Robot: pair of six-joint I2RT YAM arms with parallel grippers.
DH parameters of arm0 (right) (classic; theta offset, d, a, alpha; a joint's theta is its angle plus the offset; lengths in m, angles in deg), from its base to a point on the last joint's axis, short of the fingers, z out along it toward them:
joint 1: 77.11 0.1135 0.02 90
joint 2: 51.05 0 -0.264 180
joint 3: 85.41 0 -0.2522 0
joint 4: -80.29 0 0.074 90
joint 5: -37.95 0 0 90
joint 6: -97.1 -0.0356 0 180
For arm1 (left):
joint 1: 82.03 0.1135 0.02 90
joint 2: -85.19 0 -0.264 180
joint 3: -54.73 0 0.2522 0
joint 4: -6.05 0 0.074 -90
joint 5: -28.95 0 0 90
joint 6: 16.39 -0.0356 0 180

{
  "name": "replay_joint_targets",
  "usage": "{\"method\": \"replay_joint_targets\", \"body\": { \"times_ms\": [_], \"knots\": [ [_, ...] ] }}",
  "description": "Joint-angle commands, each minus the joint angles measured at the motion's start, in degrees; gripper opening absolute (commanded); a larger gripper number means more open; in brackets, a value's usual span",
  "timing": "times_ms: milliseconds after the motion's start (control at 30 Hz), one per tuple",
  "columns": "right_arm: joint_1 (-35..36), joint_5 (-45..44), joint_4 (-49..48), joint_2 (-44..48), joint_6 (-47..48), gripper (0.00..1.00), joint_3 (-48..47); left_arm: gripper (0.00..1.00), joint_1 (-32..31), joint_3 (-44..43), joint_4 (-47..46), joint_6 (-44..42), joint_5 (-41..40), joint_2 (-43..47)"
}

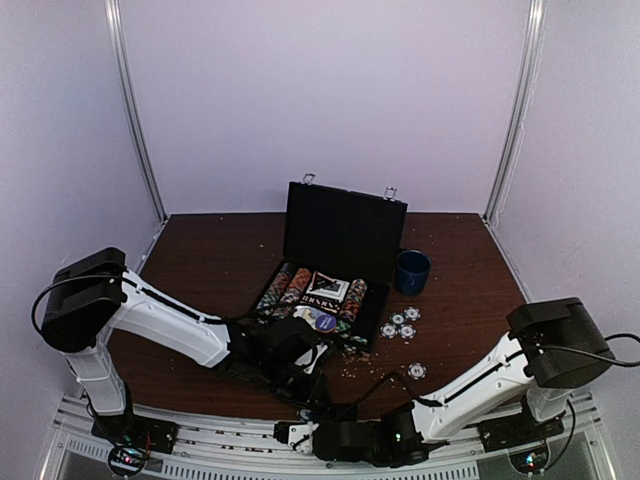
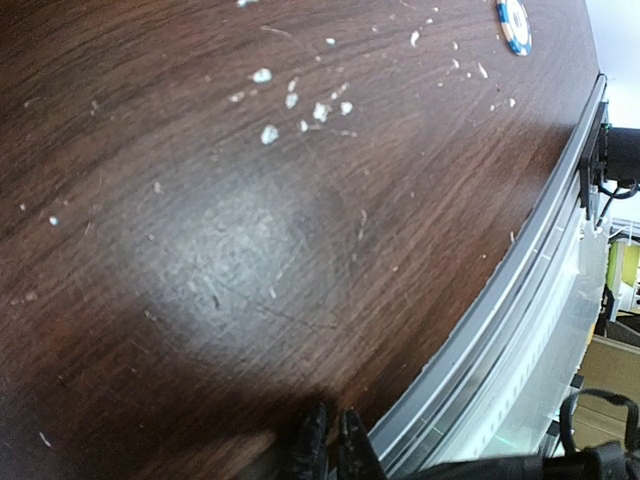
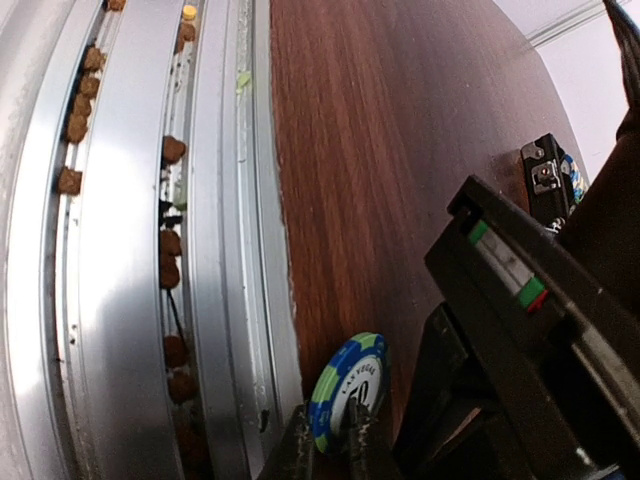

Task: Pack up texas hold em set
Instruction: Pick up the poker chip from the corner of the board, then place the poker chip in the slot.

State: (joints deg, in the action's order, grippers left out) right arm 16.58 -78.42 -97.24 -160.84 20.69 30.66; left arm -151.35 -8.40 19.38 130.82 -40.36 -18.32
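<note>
Poker chip [image 3: 346,390] reads LAS VEGAS, pinched by right pincer [image 3: 330,438].

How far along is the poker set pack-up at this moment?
Done: rows of chips and a card deck sit in the open case. In hand: the right gripper pinches a blue-and-green chip at the near edge of the table; the left gripper is shut and empty. Left: loose chips lie right of the case, a single chip sits nearer the front, and the case is not yet closed.
</note>
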Motion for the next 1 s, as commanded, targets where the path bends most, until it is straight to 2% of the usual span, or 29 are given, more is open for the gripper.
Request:
{"method": "replay_joint_targets", "body": {
  "times_ms": [0, 167, 267, 467, 600, 867, 967],
  "knots": [
    [0.4, 3.1, 4.3, -4.2, -0.4, 0.07, -0.2, 0.08, -0.1, 1.6, 4.1, 0.1, -0.2, -1.5],
    [0.4, 1.1, 4.4, -4.0, -1.2, 0.0, -0.5, 0.08, -0.1, 1.8, 4.3, 0.1, -0.7, -0.9],
    [0.4, 0.2, 4.4, -2.5, -2.1, 0.0, 0.2, 0.1, 0.2, 1.4, 5.9, -0.2, -2.5, 0.7],
    [0.0, 1.6, 4.7, 3.2, -3.6, 0.0, 2.6, 0.2, 3.8, 0.7, 9.5, -0.6, -7.4, 6.9],
    [0.0, 3.8, 6.5, 9.5, -5.8, 0.0, 4.4, 0.32, 6.9, 0.9, 11.4, -0.5, -10.6, 11.9],
    [-1.4, 4.5, 14.0, 23.5, -19.1, 0.0, 7.6, 0.47, 11.9, 2.8, 15.0, -0.8, -17.3, 23.4],
    [-4.7, 3.8, 18.8, 27.1, -23.7, 0.0, 7.4, 0.49, 14.7, 4.0, 16.0, -0.4, -19.2, 28.5]
  ]
}}
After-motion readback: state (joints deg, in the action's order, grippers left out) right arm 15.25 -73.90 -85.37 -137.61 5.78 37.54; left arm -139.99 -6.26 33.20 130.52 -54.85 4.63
